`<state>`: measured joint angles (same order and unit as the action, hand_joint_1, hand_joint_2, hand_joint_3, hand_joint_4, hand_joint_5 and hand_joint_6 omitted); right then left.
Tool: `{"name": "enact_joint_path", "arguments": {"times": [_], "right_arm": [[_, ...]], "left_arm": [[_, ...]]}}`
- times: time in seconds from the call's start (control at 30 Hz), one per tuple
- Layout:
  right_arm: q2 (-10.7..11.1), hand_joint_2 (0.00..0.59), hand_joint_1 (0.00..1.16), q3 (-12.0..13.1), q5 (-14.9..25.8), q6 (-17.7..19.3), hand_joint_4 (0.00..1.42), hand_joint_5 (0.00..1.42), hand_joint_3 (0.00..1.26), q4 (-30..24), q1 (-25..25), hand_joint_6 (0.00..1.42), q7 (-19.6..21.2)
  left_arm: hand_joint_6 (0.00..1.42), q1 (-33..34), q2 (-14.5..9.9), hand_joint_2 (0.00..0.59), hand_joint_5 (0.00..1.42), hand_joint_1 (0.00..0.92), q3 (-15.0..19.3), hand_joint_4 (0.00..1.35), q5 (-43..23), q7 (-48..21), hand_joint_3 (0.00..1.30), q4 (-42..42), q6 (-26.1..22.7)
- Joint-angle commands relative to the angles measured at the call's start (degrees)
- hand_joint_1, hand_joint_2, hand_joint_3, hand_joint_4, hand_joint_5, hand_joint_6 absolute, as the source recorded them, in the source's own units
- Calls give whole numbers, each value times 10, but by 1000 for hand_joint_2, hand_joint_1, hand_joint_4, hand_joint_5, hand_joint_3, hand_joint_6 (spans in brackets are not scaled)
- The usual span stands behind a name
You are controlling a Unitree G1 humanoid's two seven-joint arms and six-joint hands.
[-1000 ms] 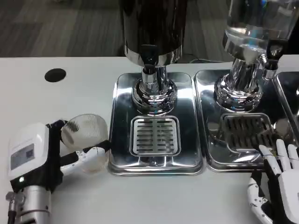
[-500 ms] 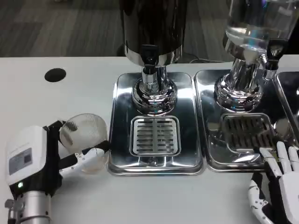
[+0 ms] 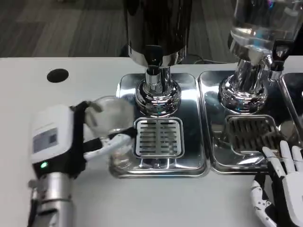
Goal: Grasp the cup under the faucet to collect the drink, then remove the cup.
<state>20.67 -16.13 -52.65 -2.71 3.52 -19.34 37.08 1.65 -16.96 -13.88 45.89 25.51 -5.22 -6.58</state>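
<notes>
The left hand (image 3: 61, 142), gripping the clear cup (image 3: 111, 124), had carried it onto the drip tray's (image 3: 124, 85) left edge; filling remained. The right hand (image 3: 281, 182) waited, fingers spread.

The cup (image 3: 110, 124) is clear, colourless glass; the left hand (image 3: 66, 142) has a white back with a small green light and black-and-white fingers; the drip tray (image 3: 160, 158) is mirror-bright silver with a slotted grille; the faucet (image 3: 152, 56) is black on chrome; the table (image 3: 28, 94) is white.
</notes>
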Motion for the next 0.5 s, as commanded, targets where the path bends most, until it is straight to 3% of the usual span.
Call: {"name": "enact_joint_path", "arguments": {"times": [0.03,0.2,0.5], "right_arm": [[4,528,0,7,-2,2,0,0,184,-15,-3,16,2],[3,528,0,11,2,4,0,0,184,-17,-4,16,2],[3,528,0,20,10,9,0,0,184,-17,-8,10,4]], "left_arm": [[1351,47,21,96,1011,357,-25,726,22,-12,680,-28,-21],[1333,83,42,97,1011,350,-57,726,37,-14,670,-73,-42],[1332,116,47,100,1011,338,-73,720,28,5,667,-149,-42]]}}
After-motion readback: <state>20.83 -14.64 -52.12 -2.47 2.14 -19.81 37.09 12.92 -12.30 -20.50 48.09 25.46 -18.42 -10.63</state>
